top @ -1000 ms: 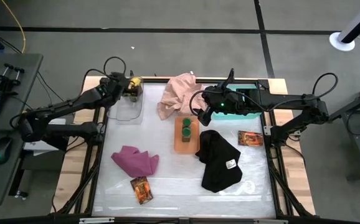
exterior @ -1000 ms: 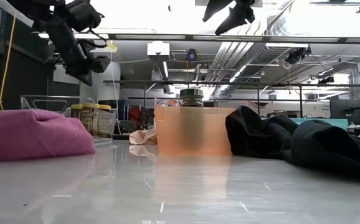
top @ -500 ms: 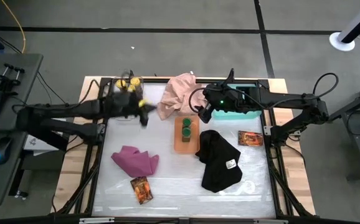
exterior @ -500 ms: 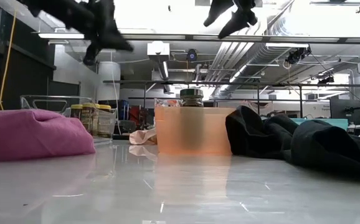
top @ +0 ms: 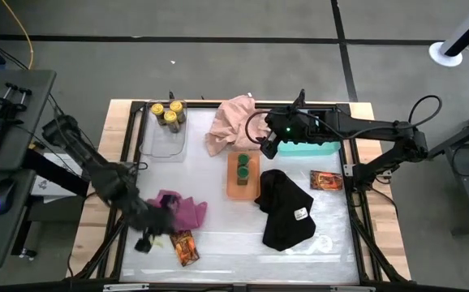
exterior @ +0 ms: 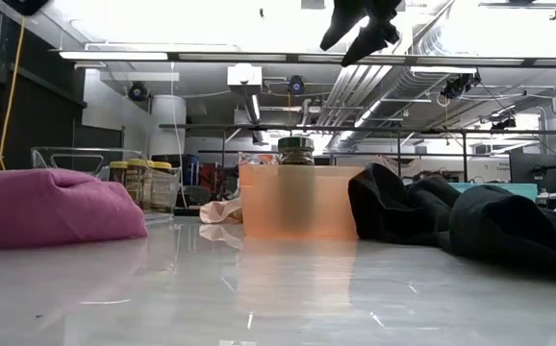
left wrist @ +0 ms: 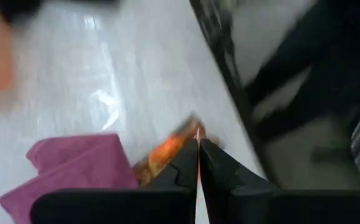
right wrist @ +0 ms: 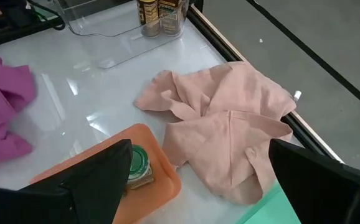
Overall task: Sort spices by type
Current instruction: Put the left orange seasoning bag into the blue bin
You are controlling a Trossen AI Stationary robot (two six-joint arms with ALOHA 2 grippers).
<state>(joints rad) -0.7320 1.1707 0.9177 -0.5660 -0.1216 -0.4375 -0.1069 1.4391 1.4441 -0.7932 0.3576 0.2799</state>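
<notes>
**Left arm high over the front packet, right arm high near the orange tray**

The left gripper [top: 148, 240] is well above the front left of the tabletop [top: 234, 243], near the magenta cloth [top: 179, 209] and the red-brown packet [top: 184, 247] lying there. In the left wrist view its two dark fingers [left wrist: 183, 168] stand pressed together with nothing between them, and the packet [left wrist: 167, 149] shows just past their tips, next to the magenta cloth [left wrist: 74, 171].

The right gripper [top: 268, 146] hangs above the back middle of the tabletop, between the pink cloth [top: 233, 122] and the teal tray [top: 316, 146]. Its jaws are spread wide and empty, as the right wrist view shows, with the pink cloth [right wrist: 230, 124] below them.

Three yellow-lidded jars [top: 168, 112] stand together in the clear tray [top: 163, 142] at the back left. Two green-lidded jars [top: 243, 165] sit in the orange tray [top: 241, 185] at the centre; one green lid [right wrist: 137, 163] shows in the right wrist view. A second packet [top: 326, 180] lies on the right side, near the black cloth [top: 285, 209].
</notes>
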